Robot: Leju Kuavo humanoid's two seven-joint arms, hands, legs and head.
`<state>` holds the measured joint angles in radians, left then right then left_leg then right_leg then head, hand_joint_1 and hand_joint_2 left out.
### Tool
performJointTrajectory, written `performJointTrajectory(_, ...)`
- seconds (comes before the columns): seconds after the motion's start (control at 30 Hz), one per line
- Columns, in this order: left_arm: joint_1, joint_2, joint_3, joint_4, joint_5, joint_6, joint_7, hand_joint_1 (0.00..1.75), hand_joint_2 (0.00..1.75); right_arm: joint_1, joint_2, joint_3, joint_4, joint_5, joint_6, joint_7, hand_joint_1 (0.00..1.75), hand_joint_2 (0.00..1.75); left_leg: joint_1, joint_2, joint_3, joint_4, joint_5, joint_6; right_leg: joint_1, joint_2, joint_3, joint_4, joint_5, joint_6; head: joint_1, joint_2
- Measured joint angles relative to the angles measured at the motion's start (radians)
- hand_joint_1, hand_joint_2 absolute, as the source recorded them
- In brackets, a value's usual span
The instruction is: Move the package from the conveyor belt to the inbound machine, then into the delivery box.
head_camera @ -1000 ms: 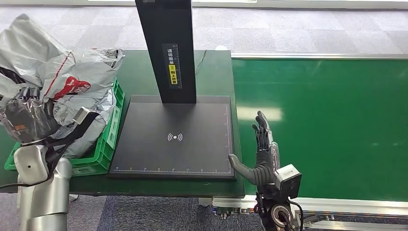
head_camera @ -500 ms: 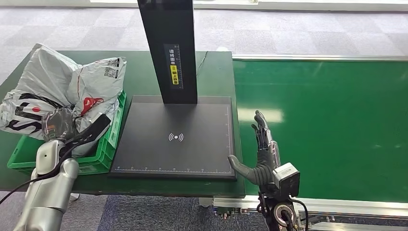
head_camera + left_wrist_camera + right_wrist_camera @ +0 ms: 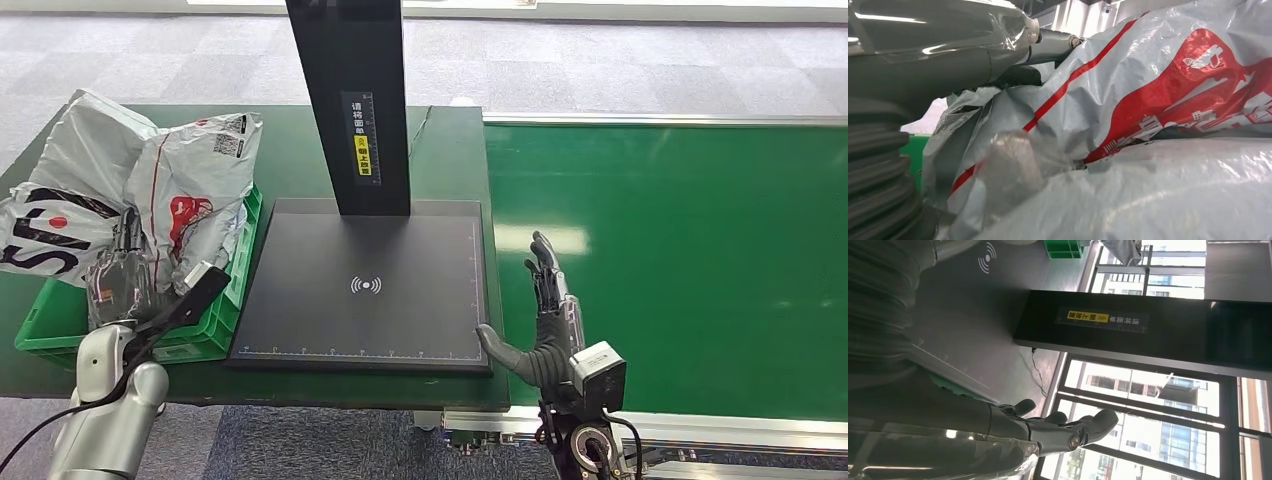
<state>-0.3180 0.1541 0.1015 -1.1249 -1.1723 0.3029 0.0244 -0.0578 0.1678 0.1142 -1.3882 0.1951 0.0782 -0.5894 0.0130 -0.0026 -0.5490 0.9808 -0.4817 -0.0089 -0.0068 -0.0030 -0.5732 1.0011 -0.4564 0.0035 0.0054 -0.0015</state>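
Observation:
A grey plastic package [image 3: 190, 195] with red print lies on top of other bags in the green delivery box [image 3: 222, 318] at the table's left. My left hand [image 3: 120, 275], wrapped in clear film, stands at the box's near side with its fingers up against the bags. In the left wrist view its fingers [image 3: 1048, 40] stretch straight over the red-printed package [image 3: 1158, 90] and do not close on it. My right hand [image 3: 545, 315] stands upright and open, holding nothing, between the inbound machine's black plate [image 3: 365, 330] and the conveyor belt [image 3: 680, 260]. Its fingers [image 3: 1068, 432] are straight.
The machine's black column [image 3: 350, 100] rises from the back of the plate. A second grey bag with black lettering [image 3: 50, 235] hangs over the box's left rim. The green table [image 3: 290, 150] carries both box and machine. Grey carpet lies beyond.
My left hand came down at the box's near side. The red-printed package dropped into the box and settled. My right hand stayed put.

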Motion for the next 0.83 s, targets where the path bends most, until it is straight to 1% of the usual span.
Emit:
performJointTrajectory(0.1, 0.004, 0.000, 0.000, -0.004, 0.009, 0.000, -0.006, 0.00, 1.75, 0.000, 0.000, -0.001, 0.000, 0.000, 0.000, 0.000, 0.00, 1.75, 0.000, 0.000, 0.000, 0.000, 0.000, 0.000, 0.000, 0.000, 0.000, 0.000, 0.000, 0.000, 0.000, 0.000)
performJointTrajectory(0.17, 0.009, -0.002, 0.000, -0.010, 0.072, 0.006, -0.047, 0.00, 1.75, 0.000, 0.000, -0.002, 0.000, -0.005, 0.000, 0.000, 0.00, 1.75, 0.000, 0.000, 0.000, 0.000, 0.000, 0.000, 0.000, 0.000, 0.000, 0.000, 0.000, 0.000, 0.000, 0.000)
performJointTrajectory(0.27, 0.040, -0.020, -0.012, -0.042, 0.272, 0.033, -0.170, 0.00, 1.75, 0.000, 0.000, -0.002, 0.000, -0.018, -0.001, -0.002, 0.00, 1.75, 0.000, 0.000, -0.001, 0.000, 0.000, 0.000, 0.000, 0.000, -0.001, 0.000, 0.000, 0.000, 0.000, 0.000)
performJointTrajectory(0.37, 0.094, -0.060, -0.043, -0.105, 0.466, 0.074, -0.291, 0.00, 1.75, -0.002, 0.003, -0.001, 0.001, -0.024, -0.004, -0.002, 0.00, 1.75, 0.000, 0.000, -0.002, 0.000, 0.000, 0.000, 0.000, 0.000, -0.002, 0.000, 0.000, 0.000, 0.000, 0.000)
performJointTrajectory(0.53, 0.172, -0.130, -0.086, -0.222, 0.709, 0.245, -0.496, 0.00, 1.75, -0.018, 0.008, 0.005, 0.014, -0.033, -0.014, -0.004, 0.00, 1.75, 0.000, 0.002, -0.004, 0.001, -0.001, 0.000, 0.000, 0.001, -0.004, 0.000, 0.000, 0.000, 0.000, 0.000)
performJointTrajectory(0.6, 0.191, -0.153, -0.089, -0.267, 0.836, 0.276, -0.588, 0.00, 1.75, -0.028, 0.008, 0.010, 0.021, -0.038, -0.019, -0.006, 0.00, 1.75, 0.000, 0.002, -0.004, 0.000, -0.002, 0.000, 0.000, 0.001, -0.005, 0.000, 0.000, 0.000, 0.000, 0.000)
performJointTrajectory(0.63, 0.199, -0.165, -0.090, -0.290, 0.907, 0.274, -0.631, 0.00, 1.75, -0.033, 0.008, 0.014, 0.026, -0.041, -0.020, -0.007, 0.00, 1.75, 0.000, 0.002, -0.004, 0.000, -0.002, 0.000, 0.000, 0.001, -0.005, 0.000, 0.000, 0.000, 0.000, 0.000)
performJointTrajectory(0.7, 0.211, -0.187, -0.095, -0.336, 1.025, 0.248, -0.689, 0.00, 1.75, -0.046, 0.008, 0.020, 0.039, -0.046, -0.021, -0.010, 0.00, 1.75, 0.000, 0.002, -0.004, 0.000, -0.001, 0.000, 0.000, 0.001, -0.005, 0.000, 0.000, 0.000, 0.000, 0.000)
performJointTrajectory(0.77, 0.219, -0.203, -0.104, -0.379, 1.092, 0.222, -0.714, 0.00, 1.75, -0.060, 0.008, 0.027, 0.055, -0.051, -0.023, -0.013, 0.00, 1.75, 0.000, 0.002, -0.004, 0.000, -0.001, 0.000, 0.000, 0.001, -0.005, 0.000, 0.000, 0.000, 0.000, 0.000)
performJointTrajectory(0.83, 0.222, -0.212, -0.114, -0.411, 1.115, 0.209, -0.720, 0.00, 1.75, -0.070, 0.008, 0.031, 0.068, -0.054, -0.024, -0.016, 0.00, 1.75, 0.000, 0.002, -0.004, 0.000, -0.001, 0.000, 0.000, 0.001, -0.005, 0.000, 0.000, 0.000, 0.000, 0.000)
